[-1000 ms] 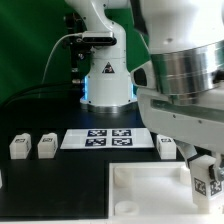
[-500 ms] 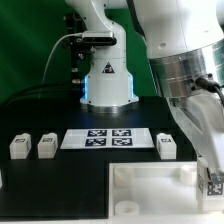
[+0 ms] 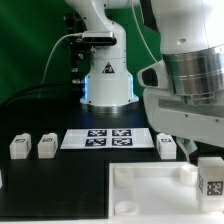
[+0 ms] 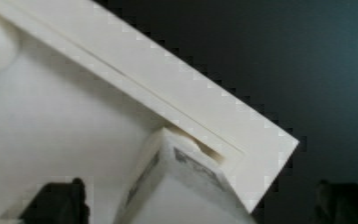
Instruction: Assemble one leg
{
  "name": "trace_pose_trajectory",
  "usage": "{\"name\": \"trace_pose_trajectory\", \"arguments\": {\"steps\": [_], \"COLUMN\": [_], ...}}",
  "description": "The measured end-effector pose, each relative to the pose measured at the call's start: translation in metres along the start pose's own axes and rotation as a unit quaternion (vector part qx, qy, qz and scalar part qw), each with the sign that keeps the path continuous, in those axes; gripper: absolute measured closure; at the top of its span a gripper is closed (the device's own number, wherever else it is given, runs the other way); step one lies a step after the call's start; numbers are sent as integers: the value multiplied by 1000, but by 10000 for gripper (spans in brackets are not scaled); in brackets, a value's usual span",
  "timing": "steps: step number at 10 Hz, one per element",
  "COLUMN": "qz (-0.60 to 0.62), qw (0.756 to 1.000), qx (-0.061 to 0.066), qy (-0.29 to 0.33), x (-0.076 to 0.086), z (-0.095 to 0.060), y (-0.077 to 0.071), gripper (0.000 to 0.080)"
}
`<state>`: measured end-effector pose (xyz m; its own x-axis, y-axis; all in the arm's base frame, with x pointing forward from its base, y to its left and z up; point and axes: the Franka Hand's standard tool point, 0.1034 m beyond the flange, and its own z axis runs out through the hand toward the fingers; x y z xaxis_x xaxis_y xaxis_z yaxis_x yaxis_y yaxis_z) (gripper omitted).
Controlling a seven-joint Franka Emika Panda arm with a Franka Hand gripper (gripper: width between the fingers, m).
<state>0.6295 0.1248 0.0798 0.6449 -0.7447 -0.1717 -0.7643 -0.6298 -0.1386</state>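
My gripper comes down at the exterior view's right and is open around the leg, a small white block with a black-and-white tag facing the camera. The leg stands upright at the right edge of the large white plate. In the wrist view the leg runs away from the camera between my dark fingers, and its far end meets the plate near the plate's corner. The gripper's fingers are mostly out of sight in the exterior view.
Three more legs lie on the black table: two at the exterior view's left and one beside the marker board. The robot base rises behind the board.
The gripper has opened over the last second and let go of the leg, whose tag faces the camera. The leg stays at the plate's right edge.
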Motion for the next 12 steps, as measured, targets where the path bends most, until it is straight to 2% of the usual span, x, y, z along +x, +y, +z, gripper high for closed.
{"name": "trace_pose_trajectory", "arguments": {"steps": [1, 2, 3, 4, 5, 6, 7, 8, 9, 10, 11, 12], "qz": [-66, -144, -254, -330, -414, -424, -422, -422, -411, -369, -305, -259], "qw": [998, 990, 966, 942, 908, 904, 904, 904, 910, 928, 950, 964], "qx": [-1, -10, -39, -54, -61, -61, -62, -62, -61, -60, -60, -59], "qy": [1, 4, 15, 13, 13, 12, 12, 12, 12, 14, 19, 22], "x": [0, 0, 0, -1, 3, 3, 3, 3, 3, 2, 5, 5], "z": [0, 0, -1, -1, 0, 1, 1, 1, 1, 2, 1, 1], "y": [0, 1, 1, -1, -3, -2, -2, -2, -2, -2, 0, 0], "gripper": [151, 151, 151, 151, 151, 151, 151, 252, 252, 436, 497, 497]}}
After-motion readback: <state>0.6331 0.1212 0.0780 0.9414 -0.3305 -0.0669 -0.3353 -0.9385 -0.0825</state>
